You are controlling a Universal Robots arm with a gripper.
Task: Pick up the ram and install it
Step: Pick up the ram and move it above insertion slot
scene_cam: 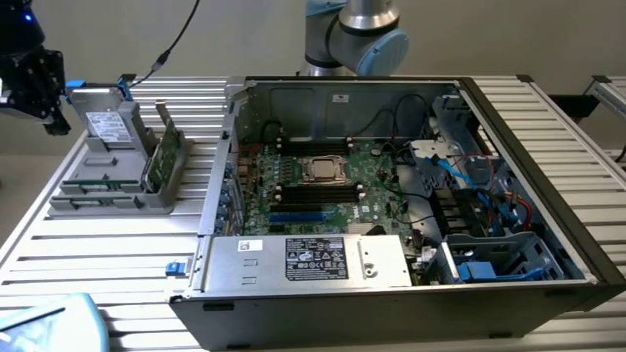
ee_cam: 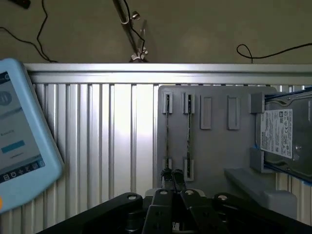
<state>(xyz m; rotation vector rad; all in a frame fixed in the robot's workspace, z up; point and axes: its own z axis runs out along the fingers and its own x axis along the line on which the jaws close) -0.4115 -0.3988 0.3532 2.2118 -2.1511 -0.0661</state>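
table [scene_cam: 108, 249] silver, ribbed in stripes; rack [ee_cam: 219, 146] plain grey; motherboard [scene_cam: 372, 192] green; tablet [ee_cam: 24, 146] light blue; drive [ee_cam: 282, 134] silver, white label; gripper [ee_cam: 172, 174] black.

surface: ribbed alu table [scene_cam: 117, 257] | on it: open pc case [scene_cam: 293, 323], grey parts rack [scene_cam: 108, 199], lt-blue tablet [scene_cam: 54, 326]

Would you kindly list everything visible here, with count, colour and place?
table: one, silver, slatted, under everything
computer case: one, black, open, exterior view's right
motherboard: one, green, inside the case
power supply: one, silver, case's near side
holder: one, grey, exterior view's left
ram: two, green, in the holder's slots
expansion card: one, green, upright in the holder
drive box: one, silver with blue tabs, in the holder
tablet: one, light blue, table's near corner
arm: one, grey and blue, behind the case
gripper: one, black, shut, empty, above the table by the holder
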